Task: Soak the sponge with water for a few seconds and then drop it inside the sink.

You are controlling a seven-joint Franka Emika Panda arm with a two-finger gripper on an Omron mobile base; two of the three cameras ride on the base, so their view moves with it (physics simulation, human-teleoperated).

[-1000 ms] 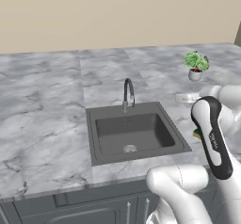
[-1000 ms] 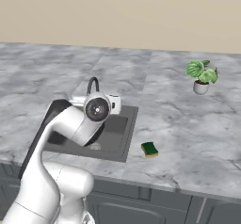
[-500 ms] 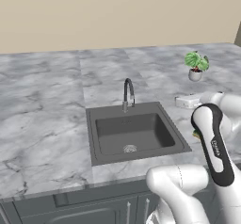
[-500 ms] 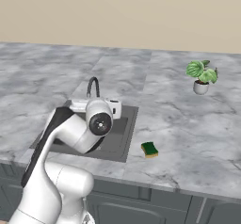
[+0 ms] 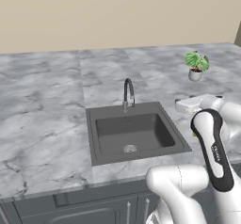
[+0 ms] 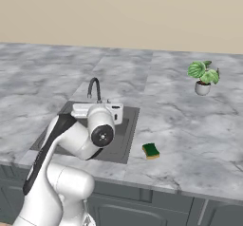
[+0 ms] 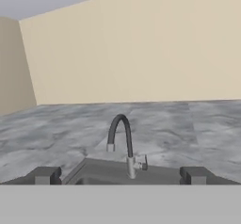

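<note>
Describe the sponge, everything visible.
The sponge is a small flat rectangular block, dark green on top with a yellow layer beneath. It lies flat on the grey marbled counter, just right of the sink near its front corner, apart from the basin edge. Nothing touches it but the counter. It looks dry; no water is running.

light: bright, even | shadows: faint | blur: slight | glare: none
</note>
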